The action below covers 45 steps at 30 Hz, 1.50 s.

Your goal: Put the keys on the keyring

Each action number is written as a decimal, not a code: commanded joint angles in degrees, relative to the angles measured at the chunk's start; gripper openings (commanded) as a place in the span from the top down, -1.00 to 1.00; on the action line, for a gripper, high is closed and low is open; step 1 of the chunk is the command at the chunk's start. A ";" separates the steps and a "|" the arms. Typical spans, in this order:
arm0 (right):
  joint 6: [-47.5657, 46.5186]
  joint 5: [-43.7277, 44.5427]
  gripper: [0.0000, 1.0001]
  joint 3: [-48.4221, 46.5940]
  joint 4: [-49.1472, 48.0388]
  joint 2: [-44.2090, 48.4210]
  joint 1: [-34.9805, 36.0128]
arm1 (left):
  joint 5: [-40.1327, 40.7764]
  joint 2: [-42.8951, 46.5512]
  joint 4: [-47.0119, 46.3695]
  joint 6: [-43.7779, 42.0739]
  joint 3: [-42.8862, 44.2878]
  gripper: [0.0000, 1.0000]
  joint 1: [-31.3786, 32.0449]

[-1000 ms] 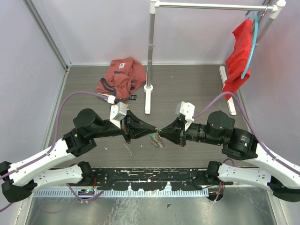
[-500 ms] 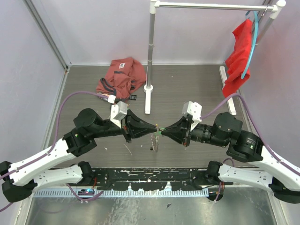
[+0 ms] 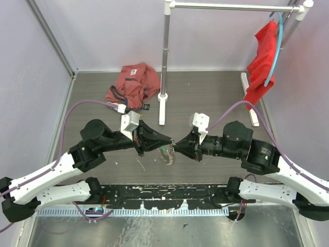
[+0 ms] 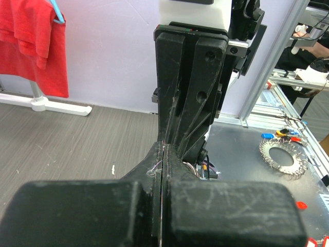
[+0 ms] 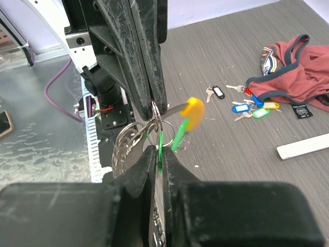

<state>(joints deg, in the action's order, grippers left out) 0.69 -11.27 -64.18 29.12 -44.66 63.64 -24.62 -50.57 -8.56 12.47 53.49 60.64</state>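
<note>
Grey wood-pattern desk (image 3: 216, 98) lies under lilac walls, and both arms meet tip to tip above its middle. Left fingers (image 3: 165, 139) are pressed shut and seem to pinch the thin metal keyring with a yellow-orange tag (image 5: 134, 141); its silvery bunch hangs below. Right fingers (image 3: 181, 146), nearly closed, grip a green-tagged key (image 5: 178, 135) at 3 o'clock of the loop, its long axis pointing to 9 o'clock. Loose coloured-tag keys (image 5: 240, 108) wait at 11 o'clock, beside a red-brown garment (image 5: 303, 67).

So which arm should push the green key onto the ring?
Probably right. The right gripper pinches the green-tagged key at the keyring, which the left gripper clamps.
</note>
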 commanded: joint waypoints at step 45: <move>-0.69 2.93 0.88 -2.06 -2.66 1.77 0.09 | 1.23 -0.40 1.17 -1.65 1.70 1.00 0.23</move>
<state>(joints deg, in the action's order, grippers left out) 0.27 -9.85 -64.18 29.17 -44.60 63.64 -24.32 -51.07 -6.02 11.73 53.49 60.64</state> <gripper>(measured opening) 0.123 0.009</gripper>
